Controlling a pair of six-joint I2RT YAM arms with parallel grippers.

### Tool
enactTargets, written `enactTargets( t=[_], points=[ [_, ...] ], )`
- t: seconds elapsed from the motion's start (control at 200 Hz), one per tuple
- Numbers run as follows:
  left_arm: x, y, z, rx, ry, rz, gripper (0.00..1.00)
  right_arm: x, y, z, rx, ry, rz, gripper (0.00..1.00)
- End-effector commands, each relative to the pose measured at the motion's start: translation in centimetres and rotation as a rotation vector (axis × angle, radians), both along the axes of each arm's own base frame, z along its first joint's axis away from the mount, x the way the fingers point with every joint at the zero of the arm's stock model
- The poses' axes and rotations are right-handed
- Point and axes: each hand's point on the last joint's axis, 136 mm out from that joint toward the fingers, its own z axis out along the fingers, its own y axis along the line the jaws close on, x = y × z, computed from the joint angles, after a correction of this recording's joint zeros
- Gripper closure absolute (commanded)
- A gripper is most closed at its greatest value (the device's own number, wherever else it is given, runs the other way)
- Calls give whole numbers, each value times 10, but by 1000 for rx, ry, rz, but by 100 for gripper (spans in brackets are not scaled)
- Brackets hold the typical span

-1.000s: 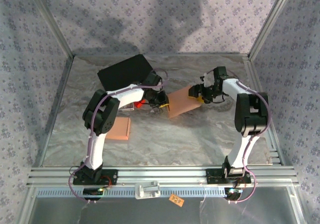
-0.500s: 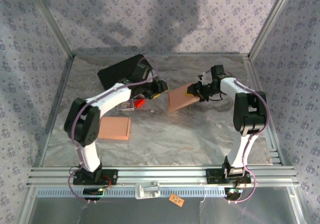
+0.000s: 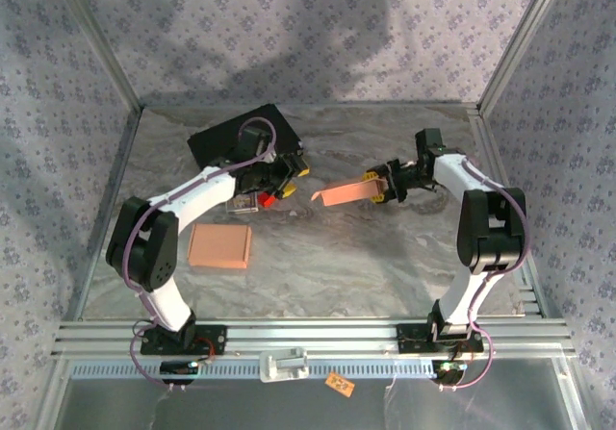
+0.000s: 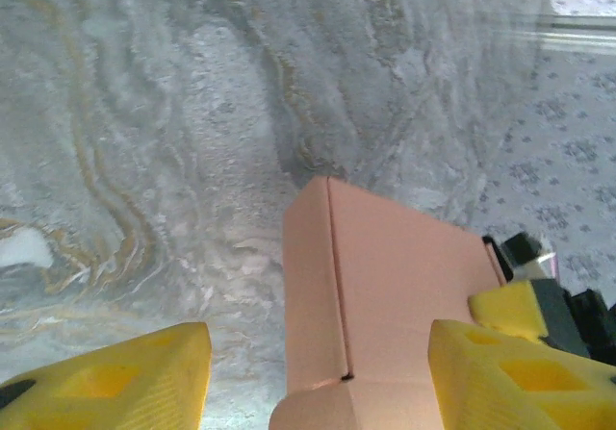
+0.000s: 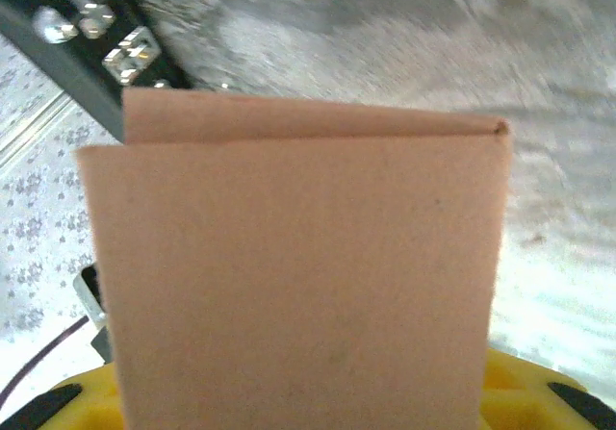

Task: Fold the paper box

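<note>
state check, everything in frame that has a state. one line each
held box: opened out into shape, end flaps not closed; tilted, one end in the right gripper
right gripper: shut on the held box
left gripper: open, apart from the held box
second box sheet: lying flat on the table, nothing touching it
black case: lying flat at the back left; open or closed, cannot tell

left claw (image 3: 286, 178) released, paper box (image 3: 348, 192) lifted
</note>
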Motion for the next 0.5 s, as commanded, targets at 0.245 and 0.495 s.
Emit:
enactTargets(
  t=[0.245,0.495],
  points=[
    [-72,-27,93,529,-790,-850,47,-51,18,-16,85,346,-3,73],
    [-123,-50,52,717,-1047,-1382,35,-61,35,-19,97,397,72,73]
  ],
)
